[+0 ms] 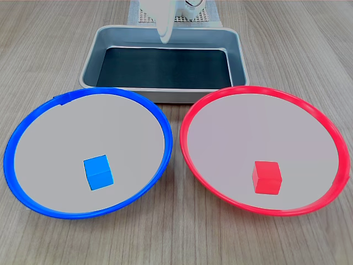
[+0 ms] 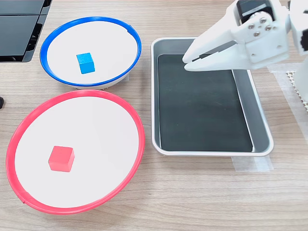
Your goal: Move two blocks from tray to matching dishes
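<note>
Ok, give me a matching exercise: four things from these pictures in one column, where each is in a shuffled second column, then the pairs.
Things:
1. blue block
2. red block
3. gripper
4. tray

Places:
A. above the tray, holding nothing
B. on the red-rimmed dish
C. beside both dishes, no block in it
D. on the blue-rimmed dish

Pairs: 1-D, 2-B, 3-A, 4-C

Two blocks: red block (image 1: pixel 267 177), blue block (image 1: pixel 98 172); two dishes: blue-rimmed dish (image 1: pixel 33 132), red-rimmed dish (image 1: pixel 325 127); one tray (image 1: pixel 91 58).
</note>
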### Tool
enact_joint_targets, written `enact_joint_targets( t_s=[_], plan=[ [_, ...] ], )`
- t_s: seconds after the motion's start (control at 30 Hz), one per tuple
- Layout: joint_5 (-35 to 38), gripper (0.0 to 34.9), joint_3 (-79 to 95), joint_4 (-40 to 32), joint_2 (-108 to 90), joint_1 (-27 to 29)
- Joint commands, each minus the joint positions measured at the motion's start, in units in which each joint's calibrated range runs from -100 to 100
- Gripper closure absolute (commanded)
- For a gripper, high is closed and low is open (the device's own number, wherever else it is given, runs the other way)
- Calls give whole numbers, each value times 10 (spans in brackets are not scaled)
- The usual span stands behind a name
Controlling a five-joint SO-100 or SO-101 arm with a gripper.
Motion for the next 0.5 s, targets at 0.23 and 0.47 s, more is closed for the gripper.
enact_joint_targets(
  t_s=[0.23, 0.47],
  plan=[
    [-1, 348, 3, 104, -35, 22],
    [1, 346, 3, 104, -35, 19]
  ],
)
